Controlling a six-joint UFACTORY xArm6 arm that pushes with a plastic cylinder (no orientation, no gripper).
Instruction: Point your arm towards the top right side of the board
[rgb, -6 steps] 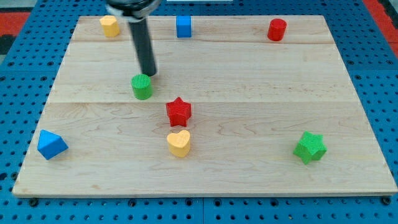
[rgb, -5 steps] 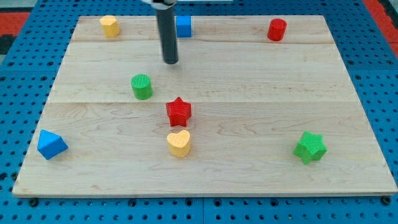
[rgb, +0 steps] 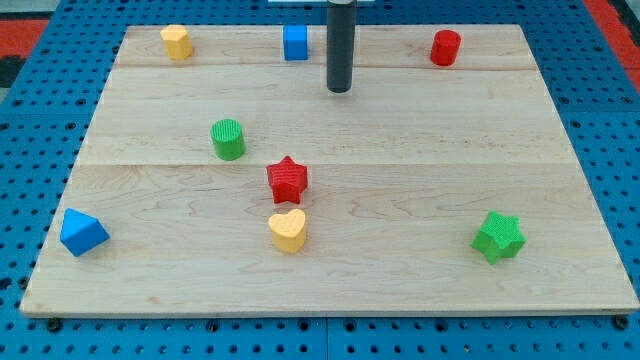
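My tip (rgb: 340, 89) rests on the wooden board (rgb: 420, 170) near the view's top, a little right of centre. It touches no block. The blue cube (rgb: 295, 42) is up and to the left of it. The red cylinder (rgb: 445, 47) stands to the right of it, near the board's top right corner. The rod rises straight up out of the view's top.
A yellow block (rgb: 176, 41) sits at the top left. A green cylinder (rgb: 228, 139), a red star (rgb: 288, 179) and a yellow heart (rgb: 288, 230) lie left of centre. A blue block (rgb: 82, 232) is at the lower left, a green star (rgb: 498, 237) at the lower right.
My tip has slid to the right and toward the view's top, from beside the green cylinder to a spot right of the blue cube. No block has moved.
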